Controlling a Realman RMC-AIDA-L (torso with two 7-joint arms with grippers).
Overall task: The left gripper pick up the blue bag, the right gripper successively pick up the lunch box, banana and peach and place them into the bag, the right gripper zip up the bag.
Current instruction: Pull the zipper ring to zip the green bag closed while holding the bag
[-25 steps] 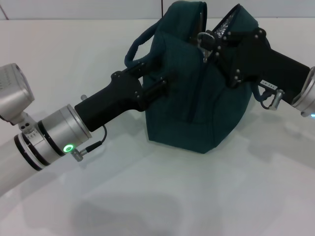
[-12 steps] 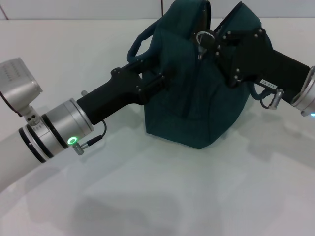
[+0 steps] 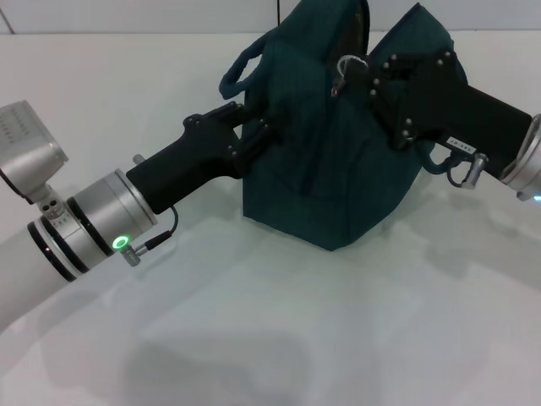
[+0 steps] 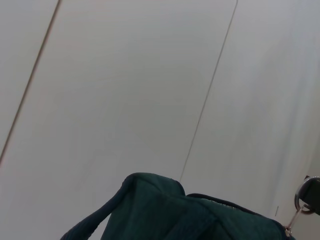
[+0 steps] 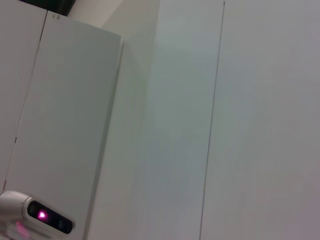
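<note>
While sitting on the big white table [image 3: 254,338], with pale wall panels [image 4: 125,90] behind, looks open at the top: the blue bag [image 3: 338,169]. Seems like the last step, the zipping, and far from done. No lunch box, banana or peach showing, so likely inside already. Pressed against the bag's side by a handle: the left gripper [image 3: 254,135], grip hard to tell. Up at the top by the metal ring pull [image 3: 342,72]: the right gripper [image 3: 372,80], grip hidden too. Next, probably: pull the zip shut, then let go softly.

Teal blue bag [image 3: 338,161] stands upright, ring pull [image 3: 345,69] up top.
</note>
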